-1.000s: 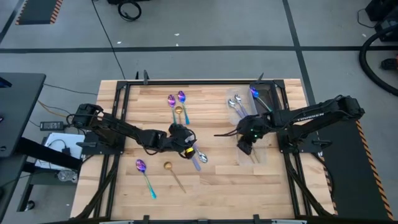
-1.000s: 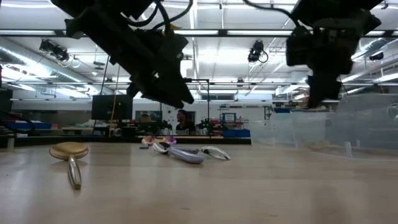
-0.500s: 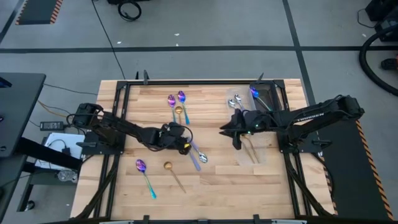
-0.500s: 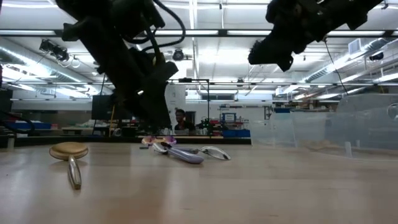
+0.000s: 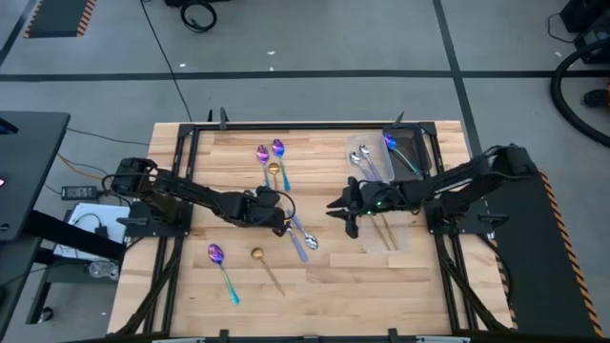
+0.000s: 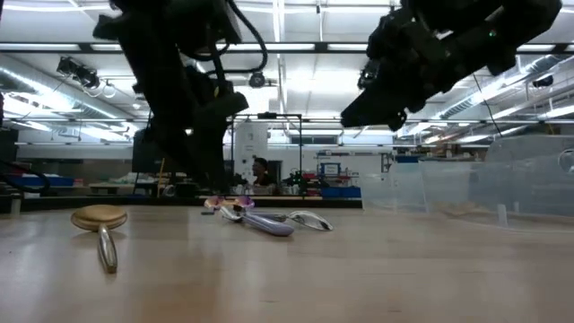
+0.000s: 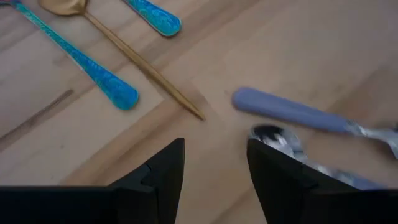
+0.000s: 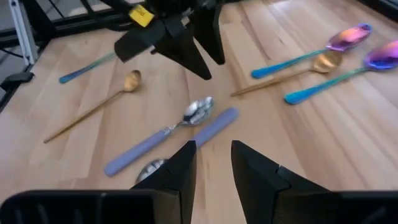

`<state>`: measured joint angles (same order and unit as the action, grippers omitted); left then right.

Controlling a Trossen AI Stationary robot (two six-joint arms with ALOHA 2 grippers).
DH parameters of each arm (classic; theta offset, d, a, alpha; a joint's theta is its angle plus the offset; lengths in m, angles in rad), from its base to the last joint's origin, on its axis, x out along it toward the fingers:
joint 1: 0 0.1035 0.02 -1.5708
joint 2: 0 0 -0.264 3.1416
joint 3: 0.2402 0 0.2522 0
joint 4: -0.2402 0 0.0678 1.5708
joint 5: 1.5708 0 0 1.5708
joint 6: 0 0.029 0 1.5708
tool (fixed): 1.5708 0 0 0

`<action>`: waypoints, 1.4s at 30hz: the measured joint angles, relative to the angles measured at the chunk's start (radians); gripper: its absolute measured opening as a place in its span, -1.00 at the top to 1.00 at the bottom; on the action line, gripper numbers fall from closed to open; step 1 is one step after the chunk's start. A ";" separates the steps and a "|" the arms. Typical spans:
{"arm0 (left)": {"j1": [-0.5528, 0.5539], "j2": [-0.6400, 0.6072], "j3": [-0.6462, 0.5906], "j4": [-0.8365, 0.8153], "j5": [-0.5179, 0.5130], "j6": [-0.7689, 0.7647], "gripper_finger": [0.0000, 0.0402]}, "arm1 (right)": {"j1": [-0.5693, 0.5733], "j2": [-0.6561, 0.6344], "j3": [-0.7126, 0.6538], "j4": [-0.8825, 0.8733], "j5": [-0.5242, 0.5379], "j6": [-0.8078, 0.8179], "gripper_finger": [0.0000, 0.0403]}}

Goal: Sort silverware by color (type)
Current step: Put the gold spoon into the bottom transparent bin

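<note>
A wooden surface (image 5: 324, 276) seen from above, framed by dark rails, with bare wood along the near edge and in the near right corner. Two dark arms reach toward the middle from either side.

The left claw (image 5: 283, 215) hangs just above the centre, fingers (image 7: 163, 171) apart and holding nothing, with bare wood between them. Just beside it lie a silver spoon (image 5: 309, 241) and a lavender-handled spoon (image 5: 298, 244), crossing one another. Two purple-blue spoons (image 5: 263, 158) with teal handles and a gold spoon (image 5: 274, 173) lie close together toward the far edge, near the left claw.

The right claw (image 5: 345, 217) hovers right of centre, fingers (image 8: 173, 176) parted and empty, pointing at the crossed pair. A second ago it stood farther right over the gold spoons (image 5: 383, 229); it has swung toward the middle, leaving them uncovered. The left claw has drawn back slightly toward its own side.

Near the front left lie another purple-blue spoon (image 5: 220, 265) and a gold spoon (image 5: 266, 266), well apart from both claws. At the far right, two silver spoons (image 5: 363, 160) lie in a clear container (image 5: 426, 152), beside a dark one that holds a purple-blue spoon (image 5: 396, 151). The spoons are slim, small and glossy.
</note>
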<state>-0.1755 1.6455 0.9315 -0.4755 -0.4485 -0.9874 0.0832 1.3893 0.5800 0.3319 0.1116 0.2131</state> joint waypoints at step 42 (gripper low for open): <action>-0.440 0.015 0.109 -0.405 0.038 -0.674 0.10 | 0.080 0.153 0.000 0.260 -0.025 -0.180 0.46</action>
<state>-0.6151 1.6604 1.0405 -0.8807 -0.4101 -1.6619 0.1627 1.5425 0.5804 0.5916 0.0869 0.0327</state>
